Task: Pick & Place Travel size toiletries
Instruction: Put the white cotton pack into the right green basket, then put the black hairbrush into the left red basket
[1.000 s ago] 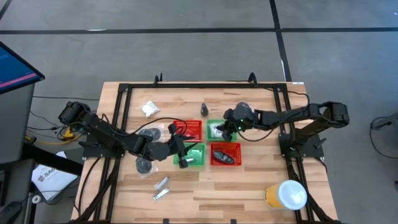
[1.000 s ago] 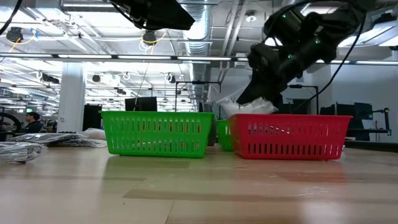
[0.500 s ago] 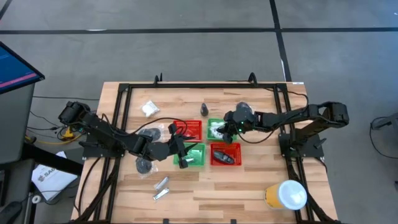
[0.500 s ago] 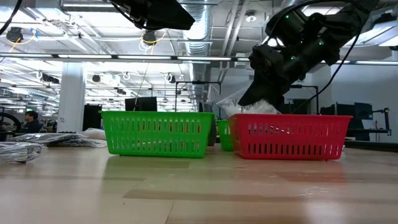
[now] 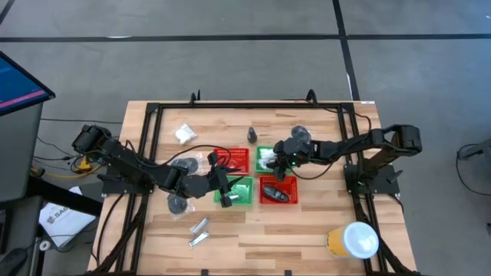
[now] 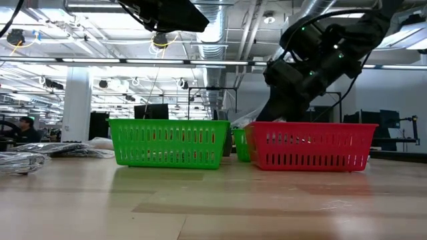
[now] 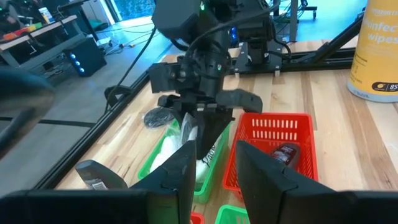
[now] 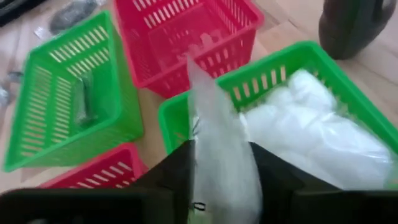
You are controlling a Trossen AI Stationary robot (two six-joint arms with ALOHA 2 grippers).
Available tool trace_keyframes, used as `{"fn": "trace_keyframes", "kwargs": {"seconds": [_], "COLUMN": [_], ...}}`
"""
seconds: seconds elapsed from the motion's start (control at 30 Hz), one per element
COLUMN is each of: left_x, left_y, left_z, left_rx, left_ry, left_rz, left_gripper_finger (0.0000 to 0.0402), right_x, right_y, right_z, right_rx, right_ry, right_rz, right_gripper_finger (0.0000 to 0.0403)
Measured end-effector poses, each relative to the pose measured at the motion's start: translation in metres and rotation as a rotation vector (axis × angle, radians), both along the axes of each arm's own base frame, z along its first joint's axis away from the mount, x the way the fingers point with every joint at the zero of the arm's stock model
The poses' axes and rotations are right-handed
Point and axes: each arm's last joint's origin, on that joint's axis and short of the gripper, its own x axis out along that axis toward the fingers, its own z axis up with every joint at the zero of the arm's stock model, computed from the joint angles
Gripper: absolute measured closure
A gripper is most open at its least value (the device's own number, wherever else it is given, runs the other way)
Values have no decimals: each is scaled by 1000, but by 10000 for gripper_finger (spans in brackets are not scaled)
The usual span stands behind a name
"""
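1. The right gripper [image 5: 279,163] hangs over the green basket [image 8: 323,68] at the bench's [image 5: 307,230] centre; a white packet [image 8: 217,143] stands between its parted jaws, above more packets in that basket.
2. The left gripper [image 5: 223,186] waits by the near green basket, jaws slightly apart and holding nothing.

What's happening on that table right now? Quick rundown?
Right hand over green basket, white packet between its fingers. Left hand waits, open, over the baskets. Nothing in the way.
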Motion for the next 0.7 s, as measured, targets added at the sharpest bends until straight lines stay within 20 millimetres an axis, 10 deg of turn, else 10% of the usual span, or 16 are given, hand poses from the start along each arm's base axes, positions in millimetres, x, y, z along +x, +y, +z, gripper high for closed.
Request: {"fn": "trace_keyframes", "kwargs": {"seconds": [0.33, 0.7], "left_x": [0, 0], "left_y": [0, 0], "left_z": [0, -1], "left_rx": [-11, -8], "left_ry": [-4, 4], "left_rz": [3, 3], "left_gripper_finger": [298, 298], "right_x": [-1, 13], "right_y": [-2, -14], "right_z": [5, 30], "right_rx": [-37, -73], "right_ry": [-16, -11], "right_rz": [20, 18], "right_gripper_finger": [179, 187]}}
